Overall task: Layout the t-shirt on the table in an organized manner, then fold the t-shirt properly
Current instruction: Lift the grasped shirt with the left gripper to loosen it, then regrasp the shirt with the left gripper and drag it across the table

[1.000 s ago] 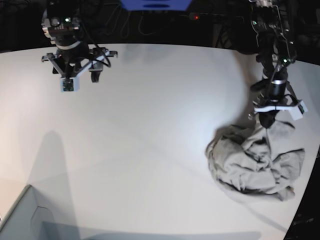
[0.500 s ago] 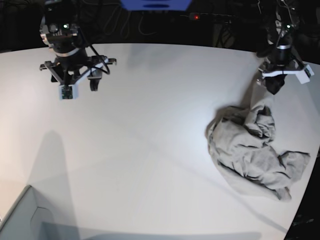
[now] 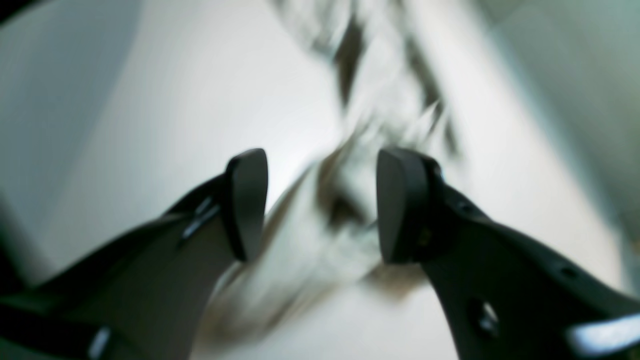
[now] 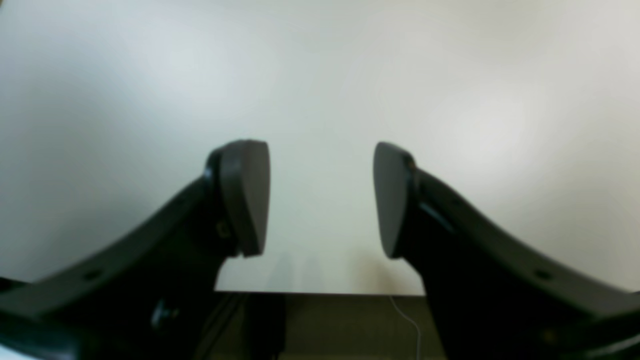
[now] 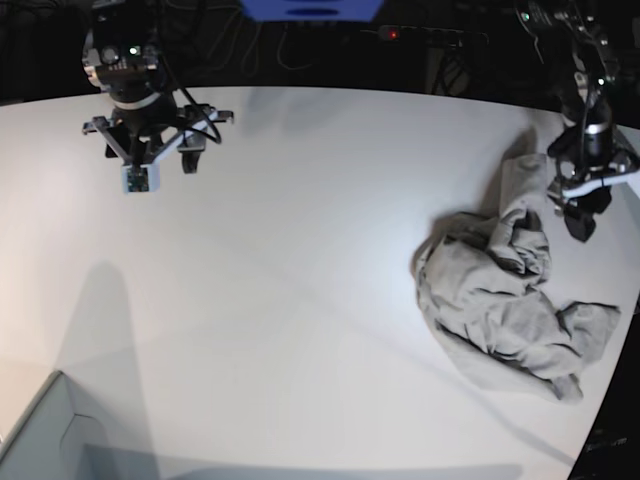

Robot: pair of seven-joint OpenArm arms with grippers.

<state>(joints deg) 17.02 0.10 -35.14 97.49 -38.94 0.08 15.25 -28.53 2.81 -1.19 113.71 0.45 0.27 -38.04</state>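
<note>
White and matte, the large smooth table [image 5: 300, 280] fills nearly my whole base view, its curved far edge meeting a dark background of cables. On the side of my left arm lies the plain light grey-beige cotton t-shirt [image 5: 505, 305], bunched into a rumpled heap near the table's edge, with one fold trailing toward the far side. I judge the task barely begun: nothing is spread out, no sleeve or neckline can be told apart, so the whole laying-out and every fold are left to do.

My left gripper [image 5: 580, 225] hangs just beside the heap's far corner, tilted well away from straight down. Its wrist view is badly blurred, but I see the jaws standing apart with cloth showing beyond the gap; I see nothing pinched between them, though the blur leaves some doubt.

My right gripper [image 5: 150, 160] hovers well apart from the shirt, over bare table at the far edge on the other side, its jaws spread wide with nothing between them.
</note>
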